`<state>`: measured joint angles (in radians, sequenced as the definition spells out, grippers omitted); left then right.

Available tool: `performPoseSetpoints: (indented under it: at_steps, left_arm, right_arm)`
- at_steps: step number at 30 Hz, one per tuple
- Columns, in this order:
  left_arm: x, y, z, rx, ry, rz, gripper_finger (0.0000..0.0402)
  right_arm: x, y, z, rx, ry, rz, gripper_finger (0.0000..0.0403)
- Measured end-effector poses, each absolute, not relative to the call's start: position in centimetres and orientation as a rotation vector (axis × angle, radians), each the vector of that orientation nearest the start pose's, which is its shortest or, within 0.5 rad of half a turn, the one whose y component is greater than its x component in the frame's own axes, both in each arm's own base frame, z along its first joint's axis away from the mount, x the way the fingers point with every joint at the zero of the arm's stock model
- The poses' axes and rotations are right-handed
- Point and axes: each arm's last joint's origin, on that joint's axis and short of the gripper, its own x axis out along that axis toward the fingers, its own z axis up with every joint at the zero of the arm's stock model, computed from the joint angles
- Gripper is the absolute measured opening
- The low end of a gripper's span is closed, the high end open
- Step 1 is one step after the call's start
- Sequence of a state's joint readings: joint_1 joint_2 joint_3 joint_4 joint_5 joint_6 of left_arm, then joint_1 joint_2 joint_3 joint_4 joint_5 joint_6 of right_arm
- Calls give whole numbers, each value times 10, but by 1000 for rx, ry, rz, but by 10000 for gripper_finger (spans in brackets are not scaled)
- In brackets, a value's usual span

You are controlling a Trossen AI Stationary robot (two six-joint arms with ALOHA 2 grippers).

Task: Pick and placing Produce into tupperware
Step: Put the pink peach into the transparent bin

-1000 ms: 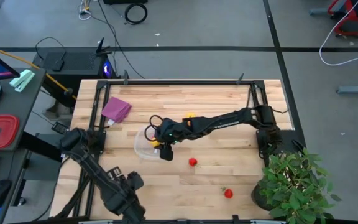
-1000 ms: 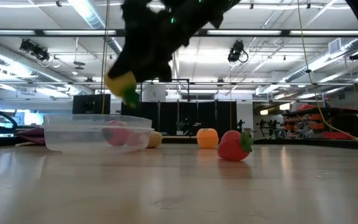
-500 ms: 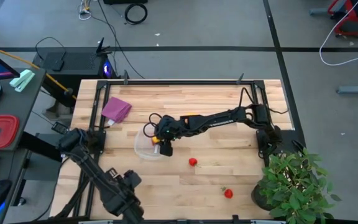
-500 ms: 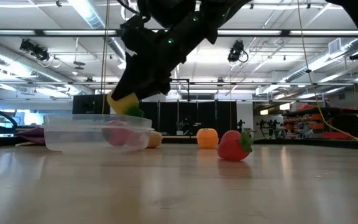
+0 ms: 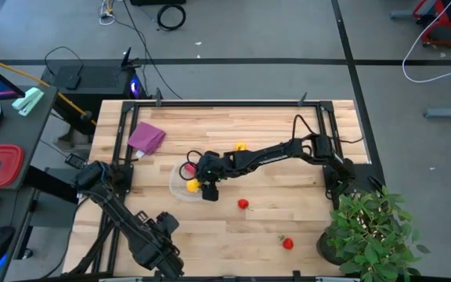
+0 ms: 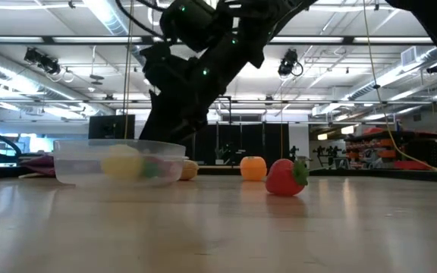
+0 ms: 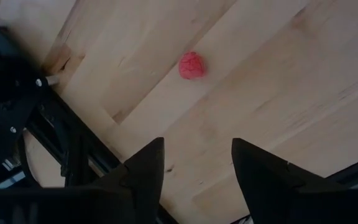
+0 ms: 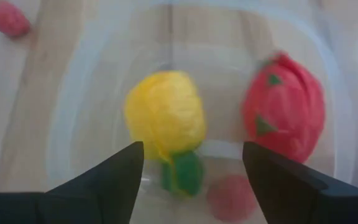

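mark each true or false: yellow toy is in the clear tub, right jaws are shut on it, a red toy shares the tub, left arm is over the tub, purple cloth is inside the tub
1. The yellow toy lies in the clear tub. True.
2. The right gripper is shut on it. False: the jaws stand open, the toy lying free below.
3. A red toy shares the tub. True.
4. The left gripper is over the tub. False: it is over bare table near a loose red piece.
5. The purple cloth is inside the tub. False: it lies apart on the table.

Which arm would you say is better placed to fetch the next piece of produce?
Probably the right: its open gripper hangs over the tupperware, close to the nearest red piece. The left gripper waits at the table's near edge.
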<state>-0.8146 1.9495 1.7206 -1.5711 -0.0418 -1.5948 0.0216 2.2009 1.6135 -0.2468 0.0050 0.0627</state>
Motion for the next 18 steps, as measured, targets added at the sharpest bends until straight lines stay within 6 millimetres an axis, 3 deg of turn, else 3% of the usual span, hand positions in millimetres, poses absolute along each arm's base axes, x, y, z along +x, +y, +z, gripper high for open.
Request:
performPoseSetpoints:
  at_steps: [5, 9, 13, 18]
  left_arm:
    - [240, -252, 257, -436, 1515, 806, 215]
    - [240, -252, 257, -435, 1515, 805, 231]
    - [240, -252, 258, -435, 1515, 805, 241]
    - [239, -245, 245, -403, 1532, 857, 243]
  right_arm:
    - [471, 13, 197, 14, 754, 9, 272]
    - [455, 16, 234, -56, 736, 42, 264]
    - [423, 15, 279, -94, 764, 60, 259]
    - [366, 13, 344, -52, 757, 38, 256]
